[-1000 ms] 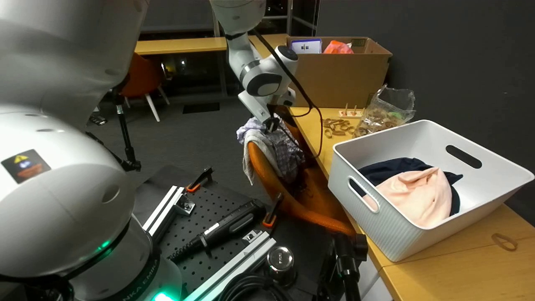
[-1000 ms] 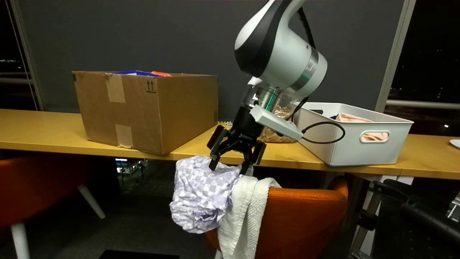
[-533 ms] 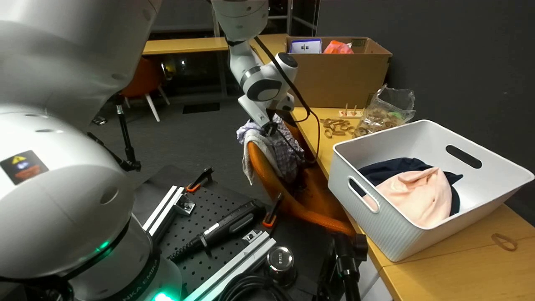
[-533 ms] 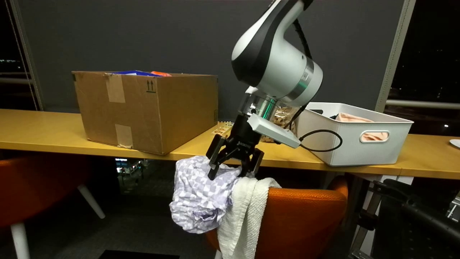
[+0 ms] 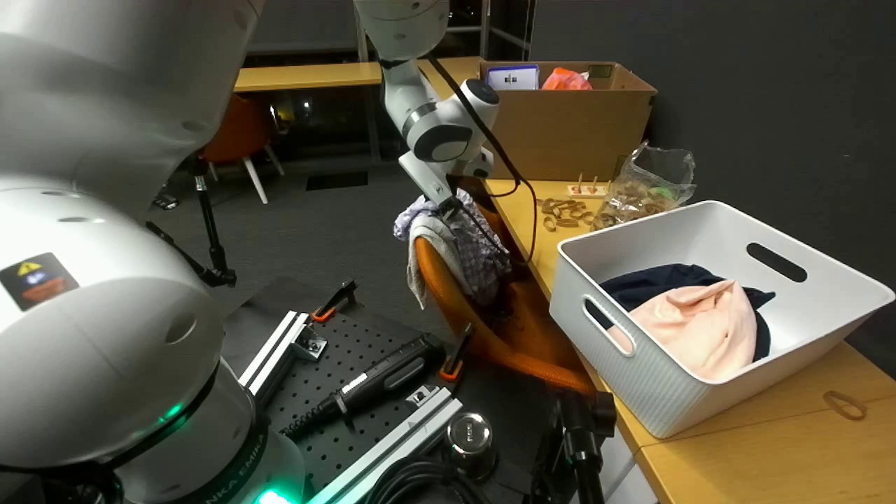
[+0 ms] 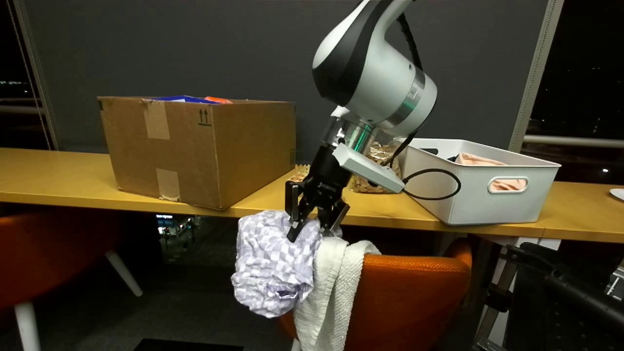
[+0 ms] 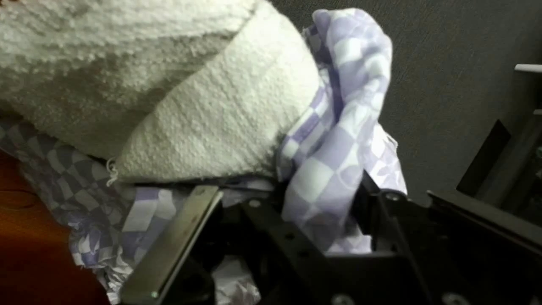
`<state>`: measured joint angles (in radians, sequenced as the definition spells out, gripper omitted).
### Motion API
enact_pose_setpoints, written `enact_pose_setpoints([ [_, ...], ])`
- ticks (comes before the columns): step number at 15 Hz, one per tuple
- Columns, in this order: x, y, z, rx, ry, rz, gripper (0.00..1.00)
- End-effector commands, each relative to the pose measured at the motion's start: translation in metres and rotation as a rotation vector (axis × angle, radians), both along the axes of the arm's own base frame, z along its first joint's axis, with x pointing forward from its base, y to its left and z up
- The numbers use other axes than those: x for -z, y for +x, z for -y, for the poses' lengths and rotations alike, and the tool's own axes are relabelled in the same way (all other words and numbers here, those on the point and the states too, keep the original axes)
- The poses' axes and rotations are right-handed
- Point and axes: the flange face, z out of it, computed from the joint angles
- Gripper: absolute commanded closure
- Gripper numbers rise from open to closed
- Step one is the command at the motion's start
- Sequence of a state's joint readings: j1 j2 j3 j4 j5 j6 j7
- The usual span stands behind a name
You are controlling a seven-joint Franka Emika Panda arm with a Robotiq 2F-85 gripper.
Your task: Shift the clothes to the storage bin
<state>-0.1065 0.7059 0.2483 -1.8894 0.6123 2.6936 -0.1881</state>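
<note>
A lilac-and-white checkered cloth [image 6: 273, 268] hangs over the orange chair's back, beside a white towel [image 6: 336, 287]. My gripper [image 6: 312, 229] reaches down into the checkered cloth's top. In the wrist view, a fold of the checkered cloth [image 7: 326, 173] is bunched between the gripper's fingers [image 7: 292, 241] and fills their gap, touching both sides. The white towel [image 7: 220, 114] lies just outside the jaws. On the table, the white storage bin [image 5: 658, 385] holds a pink garment [image 5: 700, 325] on top of a navy one [image 5: 651, 283]. The fingertips are partly buried in cloth.
The orange chair [image 6: 414, 297] stands against the table [image 5: 756, 448]. Beyond the bin are a bag of brown rings [image 5: 644, 192], loose rings [image 5: 563, 210] and a peg board [image 5: 588, 190]. A cardboard box [image 5: 560, 133] sits farther back. A black cable loops from my wrist.
The gripper first dipped slightly, then rose a little. Its fingers, wide apart before, have drawn together around the checkered cloth, whose top has been pulled in between them.
</note>
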Motion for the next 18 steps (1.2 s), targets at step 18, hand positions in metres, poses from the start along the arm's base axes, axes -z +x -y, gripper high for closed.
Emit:
enact_pose_setpoints([
  [18,-0.283,0.014,0.108,0.083,-0.124,0.324,0.98],
])
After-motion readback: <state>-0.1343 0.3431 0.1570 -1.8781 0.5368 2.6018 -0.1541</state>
